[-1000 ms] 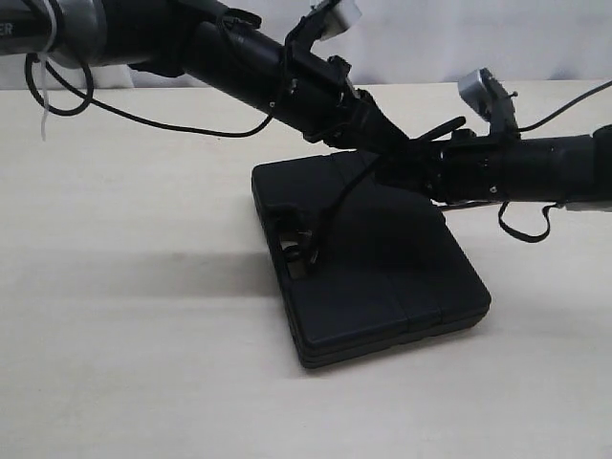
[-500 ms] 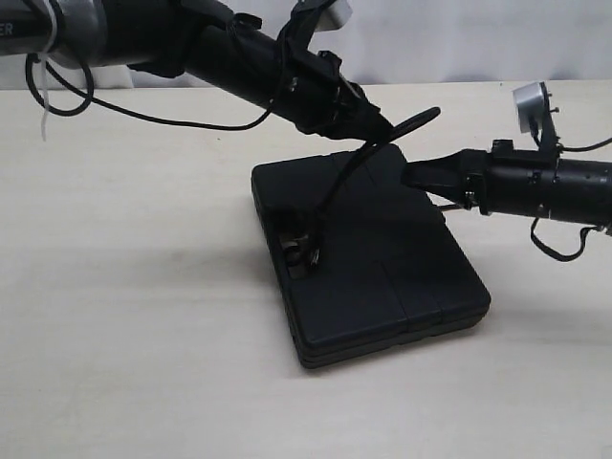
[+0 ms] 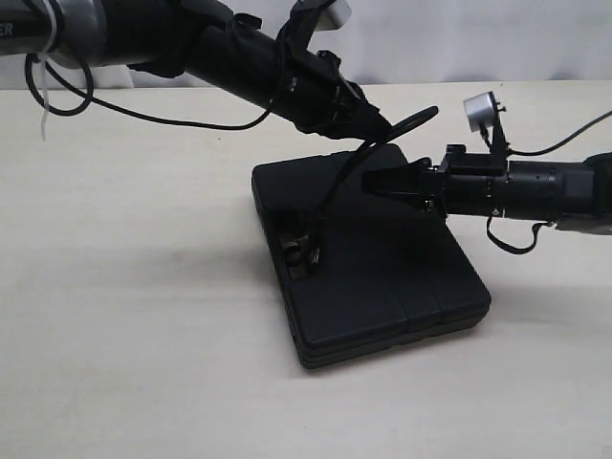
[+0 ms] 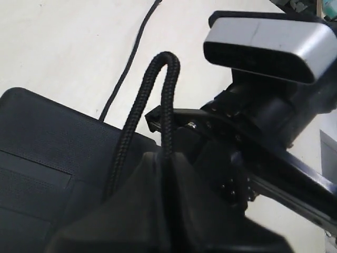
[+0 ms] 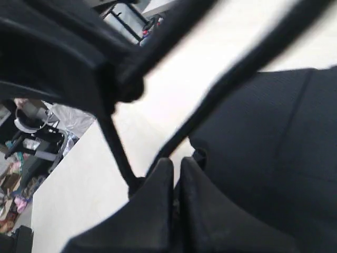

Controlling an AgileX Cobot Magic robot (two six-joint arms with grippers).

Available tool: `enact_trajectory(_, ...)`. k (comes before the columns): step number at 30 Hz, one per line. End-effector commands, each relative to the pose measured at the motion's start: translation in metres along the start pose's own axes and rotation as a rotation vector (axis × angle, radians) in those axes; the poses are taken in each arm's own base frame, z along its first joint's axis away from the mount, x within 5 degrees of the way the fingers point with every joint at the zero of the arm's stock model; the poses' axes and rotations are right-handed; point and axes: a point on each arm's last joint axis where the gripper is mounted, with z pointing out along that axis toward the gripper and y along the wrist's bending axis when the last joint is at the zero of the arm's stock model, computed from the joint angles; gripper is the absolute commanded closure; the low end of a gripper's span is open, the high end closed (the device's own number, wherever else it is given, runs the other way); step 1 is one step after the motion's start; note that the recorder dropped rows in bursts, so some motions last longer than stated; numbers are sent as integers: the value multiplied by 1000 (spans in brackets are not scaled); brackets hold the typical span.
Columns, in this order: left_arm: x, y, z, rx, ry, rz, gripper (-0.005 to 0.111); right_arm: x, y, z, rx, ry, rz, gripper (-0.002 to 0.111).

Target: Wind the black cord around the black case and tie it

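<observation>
The black case [image 3: 382,273] lies flat on the table, its handle slot towards the left. From that slot [image 3: 298,251] the black cord [image 3: 337,186] climbs to my left gripper [image 3: 382,127], which is shut on it above the case's far edge. A short loop of cord [image 4: 158,89] sticks out past the left gripper [image 4: 169,157]. My right gripper [image 3: 367,182] hovers shut over the case, just below the left one, with nothing between its jaws. In the right wrist view the right gripper [image 5: 177,162] points at a blurred stretch of cord [image 5: 237,74] beside the case [image 5: 274,153].
Pale tabletop [image 3: 143,335] surrounds the case. A thin glossy cable [image 4: 130,55] lies on the table behind it. The right arm's camera [image 4: 266,45] is close to the left gripper. More robot cables [image 3: 143,120] hang under the left arm.
The right gripper drew back to the right away from the left one, then came back left over the case. The left gripper lifted slightly, still holding the cord loop.
</observation>
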Motion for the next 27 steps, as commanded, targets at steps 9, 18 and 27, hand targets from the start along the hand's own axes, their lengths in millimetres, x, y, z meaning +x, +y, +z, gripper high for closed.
enact_trajectory(9,-1,-2,0,15,7,23,107,-28,3,6,-32,-35,-117,104)
enact_trajectory(18,1,-5,0,47,22,22,107,-28,-8,6,85,-12,-82,104)
enact_trajectory(27,-1,-1,0,3,0,23,107,-19,-24,3,268,36,-55,104)
